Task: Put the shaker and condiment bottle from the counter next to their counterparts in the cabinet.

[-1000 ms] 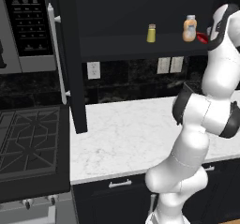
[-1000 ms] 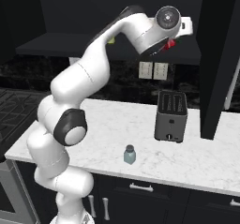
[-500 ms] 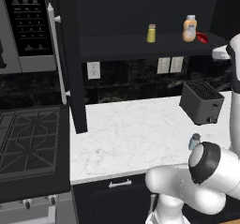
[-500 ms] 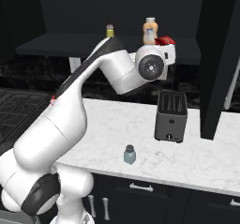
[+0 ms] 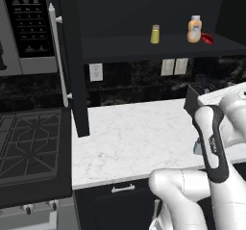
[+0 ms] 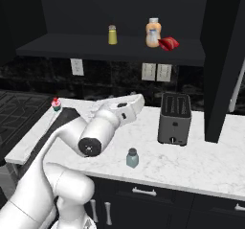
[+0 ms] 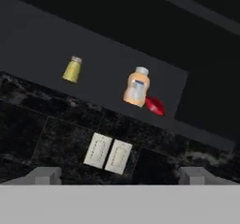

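Observation:
The red condiment bottle (image 5: 207, 39) (image 6: 168, 43) (image 7: 155, 106) lies on its side on the cabinet's shelf (image 5: 144, 48), touching or almost touching the taller orange-beige bottle (image 5: 194, 29) (image 6: 152, 32) (image 7: 136, 86). The yellow shaker (image 5: 154, 34) (image 6: 112, 34) (image 7: 72, 70) stands further left on that shelf. The pale blue-grey shaker (image 6: 132, 158) stands upright near the front edge of the marble counter (image 6: 201, 161); in the left base view the shaker (image 5: 196, 147) peeks out behind my forearm. My gripper (image 7: 121, 176) is open and empty, low down, looking up at the shelf.
A dark toaster (image 6: 174, 119) stands on the counter right of the shaker. The open cabinet door with its white handle (image 5: 57, 56) hangs left of the shelf, another door (image 6: 222, 55) at the right. Stove (image 5: 29, 147) lies left. A small cupcake-like item (image 6: 56, 104) sits at the counter's left end.
My arm has swung down from the shelf and folded low over the counter. The red bottle stays lying on the shelf beside the orange-beige bottle.

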Robot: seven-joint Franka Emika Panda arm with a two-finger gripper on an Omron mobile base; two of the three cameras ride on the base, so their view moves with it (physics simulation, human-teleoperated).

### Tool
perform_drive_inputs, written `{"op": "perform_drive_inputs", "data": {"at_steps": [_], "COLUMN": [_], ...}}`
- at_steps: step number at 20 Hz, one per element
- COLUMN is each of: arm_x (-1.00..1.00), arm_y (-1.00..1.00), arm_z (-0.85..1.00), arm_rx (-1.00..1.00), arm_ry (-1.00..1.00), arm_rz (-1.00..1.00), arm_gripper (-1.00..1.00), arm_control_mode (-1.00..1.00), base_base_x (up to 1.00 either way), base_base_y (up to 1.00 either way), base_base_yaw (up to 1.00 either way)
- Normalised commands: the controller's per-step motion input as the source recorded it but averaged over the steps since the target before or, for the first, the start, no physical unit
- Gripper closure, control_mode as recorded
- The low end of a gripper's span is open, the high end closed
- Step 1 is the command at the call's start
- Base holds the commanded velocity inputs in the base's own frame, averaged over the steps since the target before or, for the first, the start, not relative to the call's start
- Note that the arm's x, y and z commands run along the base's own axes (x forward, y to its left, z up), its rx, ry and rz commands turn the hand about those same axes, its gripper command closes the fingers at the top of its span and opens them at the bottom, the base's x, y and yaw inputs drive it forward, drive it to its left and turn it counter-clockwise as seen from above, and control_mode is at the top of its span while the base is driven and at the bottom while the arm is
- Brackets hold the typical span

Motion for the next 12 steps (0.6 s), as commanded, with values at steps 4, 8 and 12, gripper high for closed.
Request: {"op": "perform_drive_inputs", "data": {"at_steps": [4, 8, 12], "arm_x": [-0.27, 0.0, 0.0], "arm_y": [0.37, 0.64, 1.0], "arm_z": [-0.71, -0.76, -0.41], "arm_rx": [-0.03, 0.04, 0.12], "arm_ry": [0.11, 0.06, 0.0], "arm_rz": [-0.78, -0.76, -0.47], "arm_gripper": [-1.0, -1.0, -1.0], "arm_control_mode": [-1.0, -1.0, -1.0], "base_base_x": [0.0, 0.0, 0.0], "base_base_y": [0.0, 0.0, 0.0], "base_base_yaw": [0.0, 0.0, 0.0]}}
